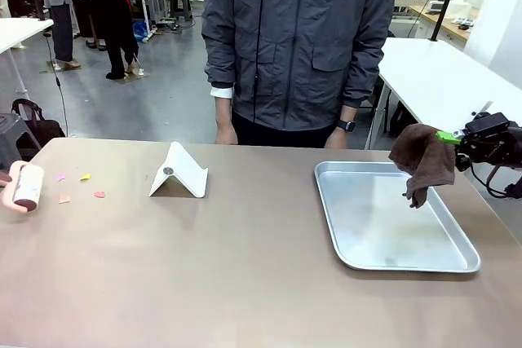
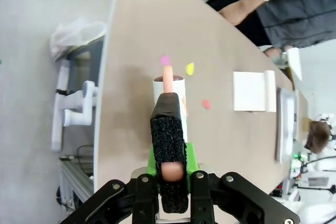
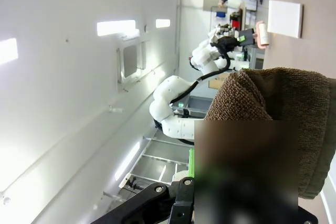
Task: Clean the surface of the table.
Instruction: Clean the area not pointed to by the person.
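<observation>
Front view, read from 9 o'clock to 3 o'clock. The table (image 1: pixel 245 283), a matte brownish-taupe top, fills the lower half of the view between the robot and one person standing at 12 o'clock.

At the 9 o'clock edge lies one lint roller (image 1: pixel 26 184). In the left wrist view the left tool (image 2: pixel 169 129) is clamped on its pink handle. Whether the roll touches the top cannot be told.

Just beside the roller, toward 3 o'clock, are four paper scraps: magenta (image 1: pixel 59 177), yellow (image 1: pixel 85 176), salmon (image 1: pixel 64 199) and red (image 1: pixel 99 195). All four lie loose and apart from one another.

Near the middle, toward 11 o'clock, stands one white folded stand (image 1: pixel 179 174). At 3 o'clock sits one metal tray (image 1: pixel 461 262), with nothing in it.

Over the tray's 2 o'clock corner hangs one brown cloth (image 1: pixel 422 160), pinched in the closed right tool (image 1: pixel 447 137) and apparently clear of the tray.

Step in hand, as judged: the roller is brought to the scraps and pick-up has not begun, since all four remain on the top. The next move calls for lowering the roll flat onto the table. It should then be drawn toward 3 o'clock across each scrap under light, even pressure, stopping short of the stand. The cloth appears reserved for wiping.
</observation>
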